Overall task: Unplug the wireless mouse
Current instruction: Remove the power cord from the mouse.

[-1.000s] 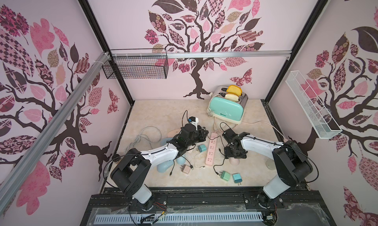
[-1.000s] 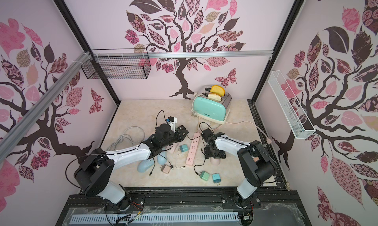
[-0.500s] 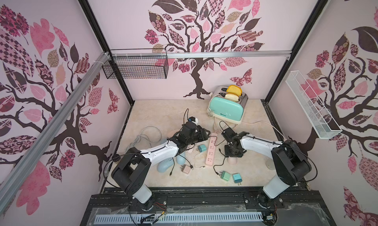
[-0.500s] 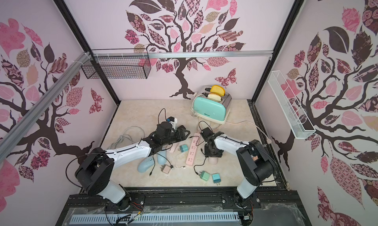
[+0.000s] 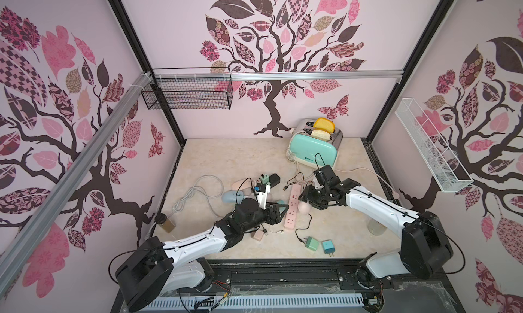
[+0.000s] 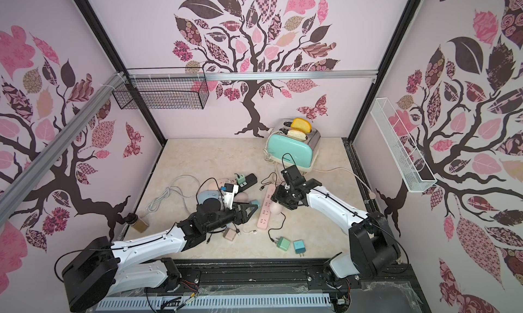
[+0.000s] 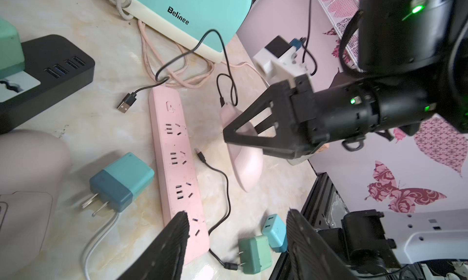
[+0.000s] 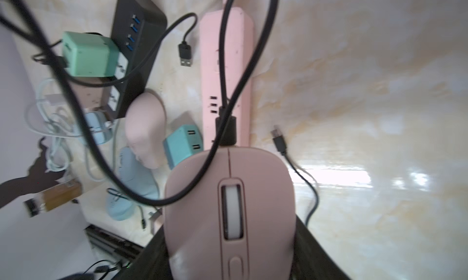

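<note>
In both top views the right end effector is closed around the pink mouse near the middle of the surface, just beside the pink power strip on its side toward the right edge, while the left end effector hovers at the strip's other side; in the left wrist view that end effector's jaws stand wide apart with nothing between them, facing the mouse, which is tipped on its side in the right end effector's grip, and a black cable runs into its front; in the right wrist view the mouse fills the gap between the fingers, and the cable's plug sits seated in its nose; the step in hand looks like steadying the mouse, with the unplugging not yet done; the next move likely calls for the left end effector to reach the plug, pinch it rather than the slack cable, and pull straight out along the mouse's length.
</note>
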Robot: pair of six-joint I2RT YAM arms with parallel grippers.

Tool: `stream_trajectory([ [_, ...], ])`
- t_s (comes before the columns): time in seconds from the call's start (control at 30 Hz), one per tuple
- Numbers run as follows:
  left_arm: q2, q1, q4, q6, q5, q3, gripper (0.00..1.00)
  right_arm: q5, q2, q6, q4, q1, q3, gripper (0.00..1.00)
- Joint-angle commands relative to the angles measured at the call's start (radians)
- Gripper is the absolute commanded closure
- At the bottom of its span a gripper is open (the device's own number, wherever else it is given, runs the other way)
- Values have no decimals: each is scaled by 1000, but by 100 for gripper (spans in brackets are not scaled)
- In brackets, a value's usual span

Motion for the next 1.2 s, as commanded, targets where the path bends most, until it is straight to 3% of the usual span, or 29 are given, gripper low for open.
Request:
stream_trajectory([
  [0.0, 47, -36, 135, 52, -9, -6, 36, -122, -44, 184, 117, 1, -4, 63],
  [0.3, 182, -42, 241, -30, 2, 51, 34, -80, -91, 297, 159, 72, -10, 63],
  [0.5, 204, -40, 267, -94, -6, 68, 32, -33, -109, 335, 183, 123, -30, 64],
  [0.83, 194, -40, 212, -103, -13, 75, 38, 45, -160, 343, 163, 161, -53, 62],
  [1.03, 226, 0, 219, -121, 147, 101, 40, 10, -153, 252, 137, 169, -23, 62],
  [1.17, 230, 2, 215, -122, 154, 101, 43, 21, -159, 251, 138, 175, -32, 60],
])
